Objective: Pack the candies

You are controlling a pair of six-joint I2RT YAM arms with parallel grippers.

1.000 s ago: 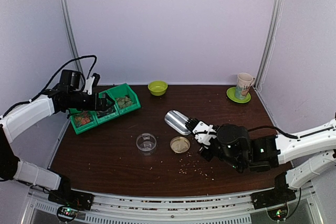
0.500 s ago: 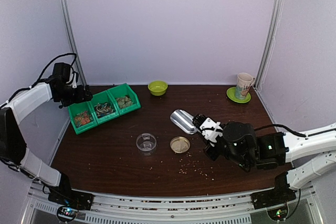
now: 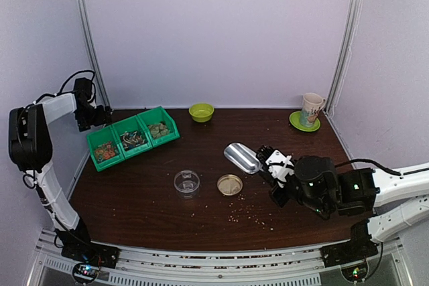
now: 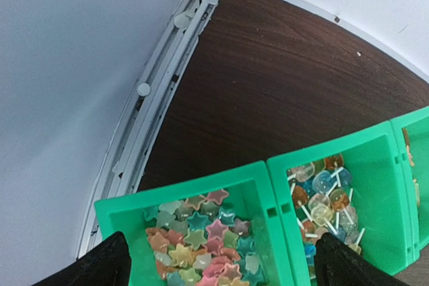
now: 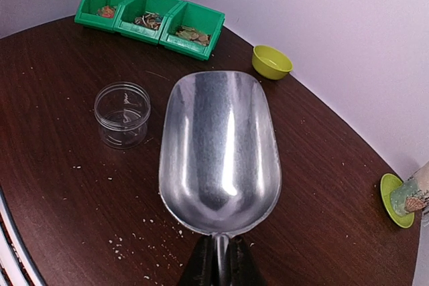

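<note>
The candies lie in a green three-part bin tray (image 3: 144,148) at the table's back left. In the left wrist view, star-shaped candies (image 4: 201,242) fill the end compartment and lollipops (image 4: 325,199) the one beside it. My left gripper (image 4: 224,266) hangs open above the star compartment, near the table's left edge (image 3: 96,117), with nothing between its fingers. My right gripper (image 5: 218,262) is shut on the handle of an empty metal scoop (image 5: 220,145), held above the table right of centre (image 3: 242,157).
A clear empty jar (image 3: 187,182) stands mid-table, with a small round gold lid (image 3: 230,184) to its right. A lime bowl (image 3: 201,112) sits at the back. At the back right, a cup stands on a green saucer (image 3: 305,122). Pale crumbs (image 3: 251,213) dot the front.
My left arm has drawn back from over the bins towards the far left corner. My right arm has shifted to the right with the scoop in it.
</note>
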